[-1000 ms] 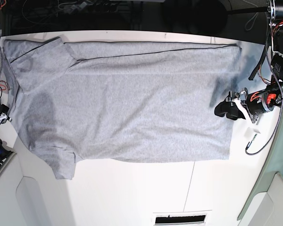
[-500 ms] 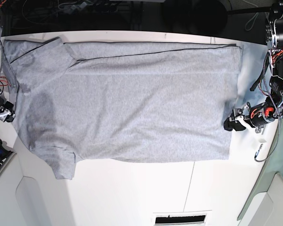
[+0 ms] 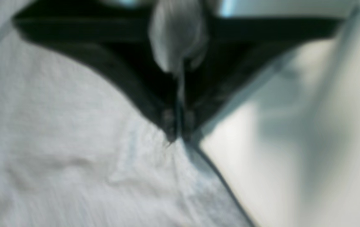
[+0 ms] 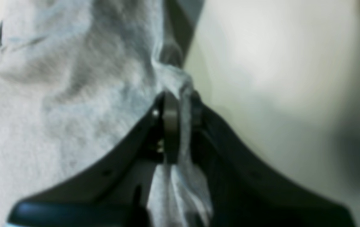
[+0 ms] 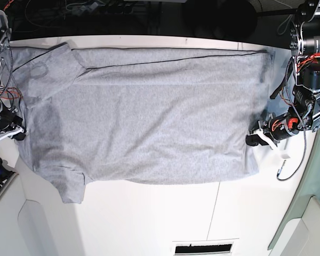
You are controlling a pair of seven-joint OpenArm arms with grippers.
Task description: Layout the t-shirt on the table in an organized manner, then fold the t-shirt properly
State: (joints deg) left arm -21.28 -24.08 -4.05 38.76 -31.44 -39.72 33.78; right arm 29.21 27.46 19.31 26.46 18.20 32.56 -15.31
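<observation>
Now the t-shirt (image 5: 149,117) lies spread across the table (image 5: 149,218). Left gripper (image 3: 177,134) pinches its hem edge. Right gripper (image 4: 175,104) clamps bunched fabric at the opposite end.

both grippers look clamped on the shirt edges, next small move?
Probably lift both edges slightly and pull apart to tension. The left gripper and right gripper each pinch the heather-grey cotton t-shirt, which shows soft wrinkles on the white table.

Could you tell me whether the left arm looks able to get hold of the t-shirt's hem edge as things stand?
Very likely yes: the left gripper sits right at the t-shirt hem, its jaws shut with grey fabric pinched between them. Nothing lies between it and the cloth on the table.
</observation>
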